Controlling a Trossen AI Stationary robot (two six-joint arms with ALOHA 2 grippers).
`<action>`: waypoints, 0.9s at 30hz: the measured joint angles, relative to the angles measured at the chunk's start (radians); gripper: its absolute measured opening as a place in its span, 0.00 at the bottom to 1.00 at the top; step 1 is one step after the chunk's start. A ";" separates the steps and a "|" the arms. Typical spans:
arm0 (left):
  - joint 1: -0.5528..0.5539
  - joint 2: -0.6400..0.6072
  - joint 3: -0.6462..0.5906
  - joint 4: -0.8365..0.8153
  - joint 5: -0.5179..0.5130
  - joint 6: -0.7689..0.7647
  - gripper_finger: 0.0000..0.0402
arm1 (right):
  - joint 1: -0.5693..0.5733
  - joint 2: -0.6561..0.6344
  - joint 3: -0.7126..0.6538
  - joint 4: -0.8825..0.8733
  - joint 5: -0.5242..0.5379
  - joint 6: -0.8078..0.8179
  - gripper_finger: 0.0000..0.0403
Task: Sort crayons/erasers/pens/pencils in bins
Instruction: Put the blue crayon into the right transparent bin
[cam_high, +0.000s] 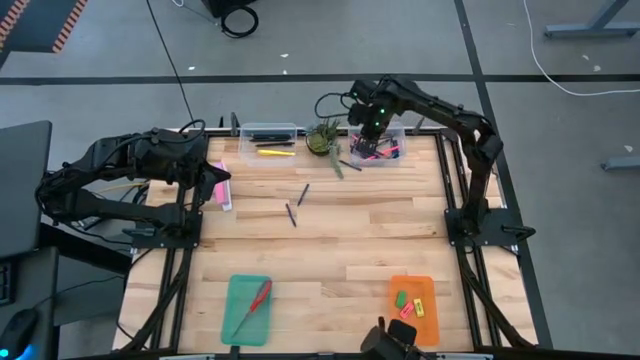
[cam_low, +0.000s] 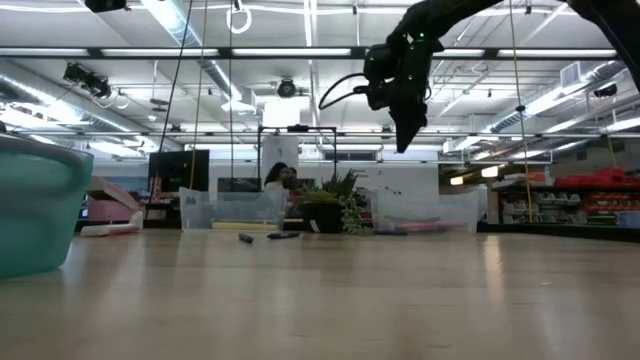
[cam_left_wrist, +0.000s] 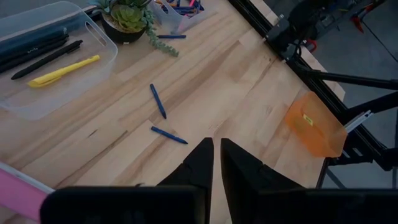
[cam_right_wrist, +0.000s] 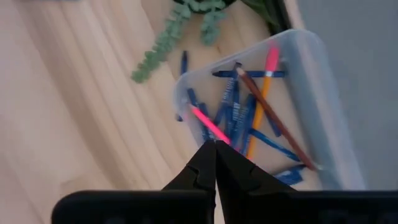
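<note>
Right wrist view: right gripper (cam_right_wrist: 214, 149) jaws shut, empty, hovering over the clear tub (cam_right_wrist: 323, 93) of blue pens (cam_right_wrist: 233, 109) at the surface's far edge. Left gripper (cam_left_wrist: 216, 155) jaws nearly shut, holding nothing, waiting at the left side. Two pens (cam_high: 297, 204) loose mid-surface, a third beside the plant (cam_high: 324, 138). Tub's pen count unclear; sticks overlap.

Colours on the pale wood bench (cam_high: 330, 250)

Blue pens (cam_right_wrist: 231, 112) fill one clear tub (cam_right_wrist: 323, 74) (with pink, orange and brown sticks among them); the other clear tub (cam_left_wrist: 74, 81) holds black pencils (cam_left_wrist: 46, 59) and a yellow one; trays are teal-green (cam_high: 232, 310) and orange (cam_high: 398, 285).
</note>
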 joint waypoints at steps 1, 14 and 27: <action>0.000 0.000 0.000 0.000 0.000 -0.002 0.09 | 0.001 0.000 0.000 0.001 -0.020 0.016 0.03; 0.000 0.000 0.000 0.000 -0.056 -0.010 0.08 | 0.215 0.030 -0.005 0.073 0.011 0.287 0.32; 0.000 0.000 0.000 0.001 -0.068 -0.003 0.08 | 0.223 0.030 -0.403 0.369 -0.013 0.634 0.37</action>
